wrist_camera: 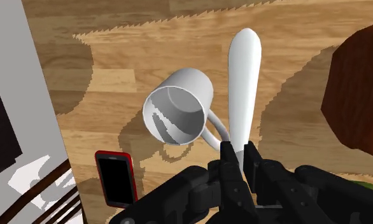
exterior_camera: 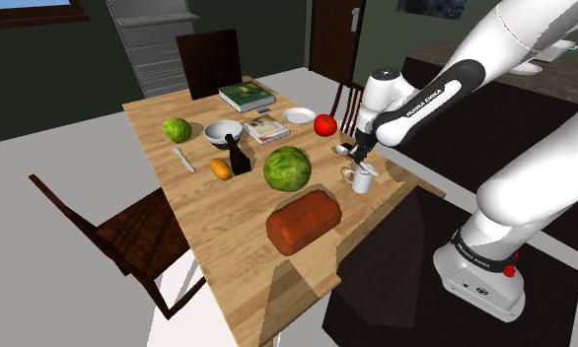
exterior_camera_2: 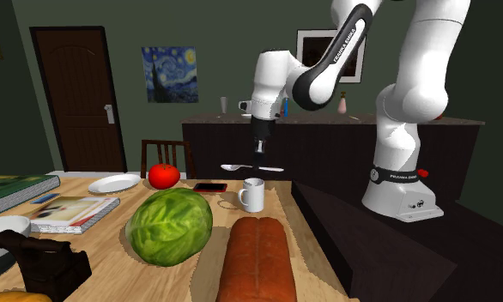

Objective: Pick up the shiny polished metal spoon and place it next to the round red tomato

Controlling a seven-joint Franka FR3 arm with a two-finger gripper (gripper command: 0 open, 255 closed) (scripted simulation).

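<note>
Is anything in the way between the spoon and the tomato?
Nothing tall is. The pincer holds the spoon above the table, and only a flat phone lies there between it and the tomato.

Bright, even light is falling on the table (exterior_camera: 223, 227), while the walls behind are lying in dimness. Broad shadows with jagged, stair-stepped edges are crossing the wood at the shoulder view's lower right and spreading around the mug (wrist_camera: 179, 108) in the wrist view.
</note>
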